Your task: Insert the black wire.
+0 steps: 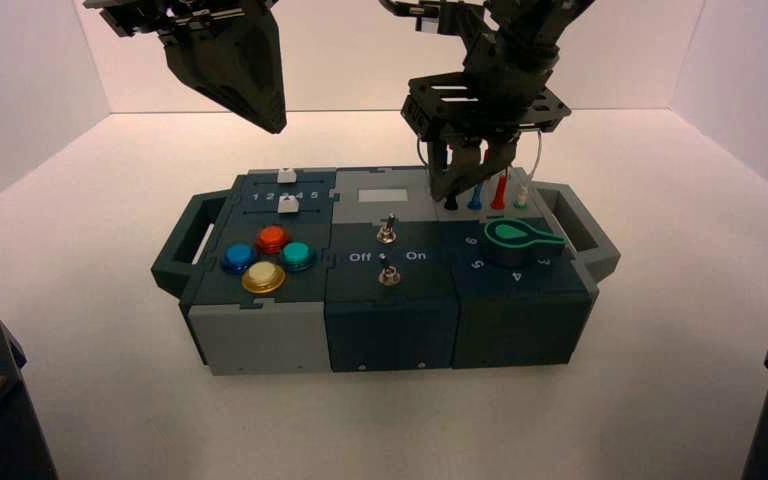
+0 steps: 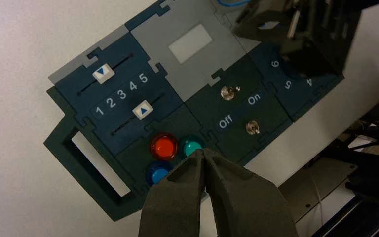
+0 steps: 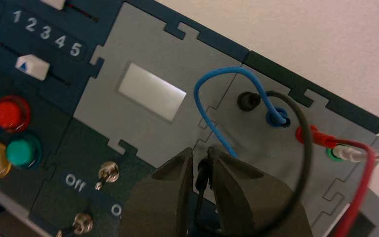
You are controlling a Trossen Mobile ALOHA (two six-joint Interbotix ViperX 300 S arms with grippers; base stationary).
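The black wire (image 3: pixel 303 148) loops over the box's grey back-right panel (image 3: pixel 256 148). One end sits in the black socket (image 3: pixel 249 101). The other end, a slim black plug (image 3: pixel 202 173), stands between my right gripper's fingers. My right gripper (image 3: pixel 202 159) is closed on that plug just above the panel, short of the row of sockets. In the high view my right gripper (image 1: pixel 457 188) hangs over the box's back right corner. My left gripper (image 1: pixel 272 120) is raised above the box's left side, shut and empty; its wrist view shows its tips (image 2: pixel 205 154) over the coloured buttons.
A blue wire (image 3: pixel 212 79) arcs from the blue socket (image 3: pixel 276 118) toward my right gripper. A red plug (image 3: pixel 316 136) and a white plug (image 3: pixel 343 152) stand beside it. The green knob (image 1: pixel 520 238) and two toggle switches (image 1: pixel 387 230) lie in front. Sliders and buttons are on the left.
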